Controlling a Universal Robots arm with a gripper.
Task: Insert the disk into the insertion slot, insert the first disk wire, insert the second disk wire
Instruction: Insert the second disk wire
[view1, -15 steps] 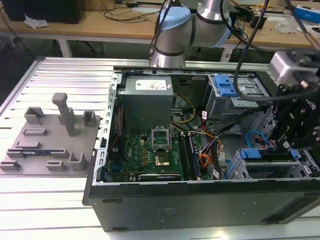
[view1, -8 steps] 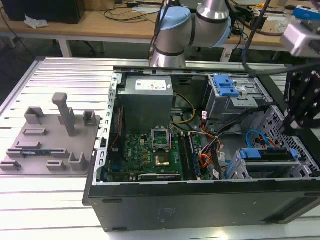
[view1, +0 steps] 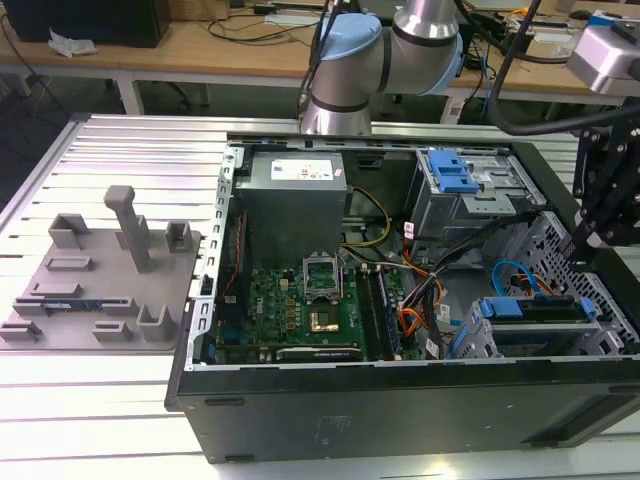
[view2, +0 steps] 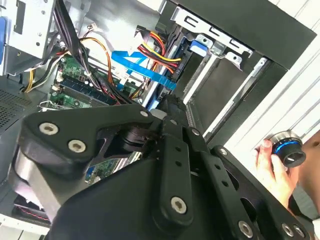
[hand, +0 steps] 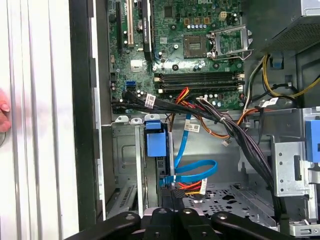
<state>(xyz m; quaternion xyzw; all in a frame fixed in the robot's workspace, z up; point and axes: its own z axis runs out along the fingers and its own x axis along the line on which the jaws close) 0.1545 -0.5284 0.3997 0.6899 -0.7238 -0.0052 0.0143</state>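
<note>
The disk (view1: 530, 308) lies inside the insertion slot (view1: 478, 338), the low grey cage at the case's front on the exterior view's right. In the first wrist view the disk's blue carrier (hand: 155, 144) shows between the slot's metal walls (hand: 125, 150). A blue disk wire (hand: 192, 175) loops to the disk's end, beside a bundle of red, yellow and orange wires (hand: 192, 186). My gripper (hand: 172, 197) has its fingers drawn together on nothing. It also reaches down over the cage (view1: 578, 250), close to the blue wire (view2: 145, 67).
The motherboard (view1: 300, 305), power supply (view1: 292, 195) and a taller cage with a blue latch (view1: 450, 175) fill the open case. A grey fixture plate (view1: 100, 275) lies at the exterior view's left. A hand (view2: 270, 162) rests on a blue-ringed knob (view2: 287, 150) beside the case.
</note>
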